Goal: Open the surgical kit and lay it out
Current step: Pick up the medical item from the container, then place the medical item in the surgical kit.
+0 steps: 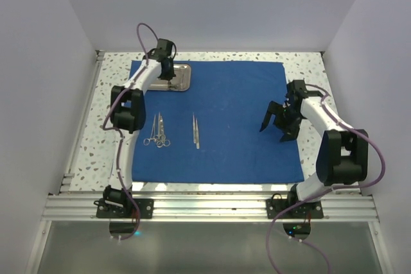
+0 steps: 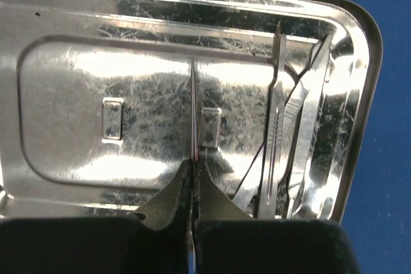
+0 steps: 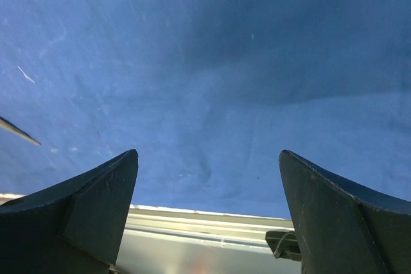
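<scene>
The royal-blue cloth (image 1: 237,113) lies spread flat on the table. The shiny steel tray (image 1: 184,80) stands at its back left. My left gripper (image 1: 168,74) hangs over the tray (image 2: 77,113), shut on a thin silver instrument (image 2: 193,107) seen edge-on. More thin steel instruments (image 2: 276,139) lie along the tray's right side. Ring-handled scissors and forceps (image 1: 157,131) and tweezers (image 1: 196,131) lie on the cloth in front of the tray. My right gripper (image 1: 277,125) is open and empty just above the cloth's right part (image 3: 212,62).
The speckled tabletop (image 1: 308,68) shows around the cloth. An aluminium rail (image 1: 212,206) runs along the near edge and shows in the right wrist view (image 3: 205,229). White walls enclose the back and sides. An instrument tip (image 3: 16,131) shows at that view's left edge.
</scene>
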